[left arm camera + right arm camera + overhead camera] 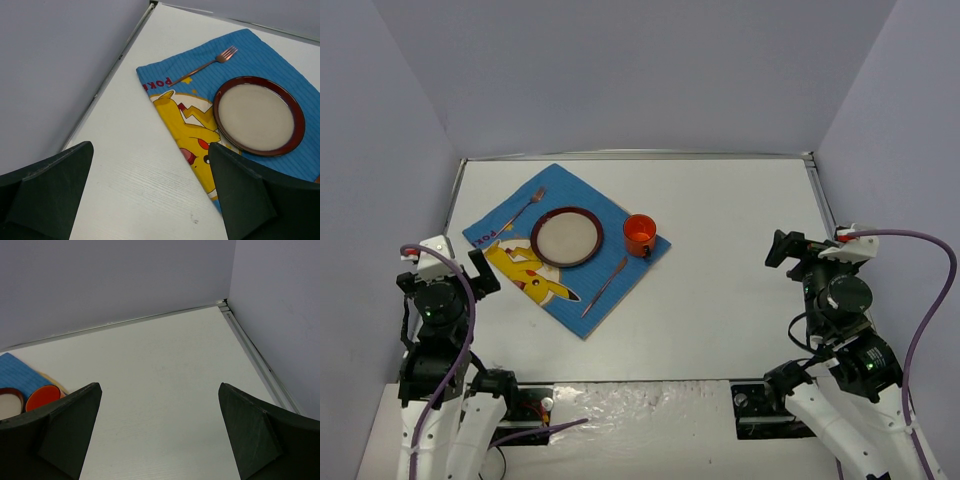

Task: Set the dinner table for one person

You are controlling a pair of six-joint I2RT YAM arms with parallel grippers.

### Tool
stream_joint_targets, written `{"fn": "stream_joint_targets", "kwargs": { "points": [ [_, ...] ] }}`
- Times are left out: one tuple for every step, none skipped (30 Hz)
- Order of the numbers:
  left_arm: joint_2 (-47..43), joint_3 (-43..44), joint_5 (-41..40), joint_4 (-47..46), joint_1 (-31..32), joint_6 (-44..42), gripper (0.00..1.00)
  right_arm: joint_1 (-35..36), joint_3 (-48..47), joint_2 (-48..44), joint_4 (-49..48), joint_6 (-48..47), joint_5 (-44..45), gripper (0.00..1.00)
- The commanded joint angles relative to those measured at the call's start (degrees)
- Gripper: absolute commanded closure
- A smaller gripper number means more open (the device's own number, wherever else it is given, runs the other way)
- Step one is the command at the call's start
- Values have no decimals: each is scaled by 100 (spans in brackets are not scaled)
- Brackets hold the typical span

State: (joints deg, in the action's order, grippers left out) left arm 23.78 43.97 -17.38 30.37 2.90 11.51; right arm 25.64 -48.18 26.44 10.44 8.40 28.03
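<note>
While both end effectors [150, 192] [160, 432] gape wide, the dinner table [740, 230] lies plain white, metal-rimmed.

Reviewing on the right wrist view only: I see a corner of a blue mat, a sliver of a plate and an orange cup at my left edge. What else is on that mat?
Observer: A fork lies on the placemat, on the far-left side of the plate.
Operator: Anything on the plate's other side?
Observer: A slim utensil, probably a knife, lies on the near-right side, parallel to the fork.
Operator: And the left tool?
Observer: The left tool is open and empty over the bare dinner table, beside the mat's left edge.
</note>
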Motion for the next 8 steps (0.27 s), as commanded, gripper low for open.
{"fn": "stream_joint_targets", "kwargs": {
  "points": [
    [71, 186, -282, -591, 9, 62, 3, 64, 19, 63, -526, -85, 224, 0],
    [74, 183, -292, -601, 9, 59, 3, 64, 23, 60, -526, -85, 228, 0],
    [74, 183, -292, -611, 9, 53, 3, 64, 28, 56, -526, -85, 238, 0],
    [74, 182, -292, -613, 9, 53, 3, 64, 28, 64, -527, -93, 238, 0],
    [74, 174, -292, -628, 9, 45, 3, 64, 28, 72, -534, -85, 238, 0],
    [82, 174, -300, -645, 9, 45, 3, 64, 28, 80, -543, -92, 238, 0],
    [98, 174, -301, -647, 9, 37, 3, 64, 28, 89, -551, -93, 238, 0],
    [100, 168, -301, -653, 9, 36, 3, 64, 34, 96, -558, -88, 227, 0]
  ]
}}
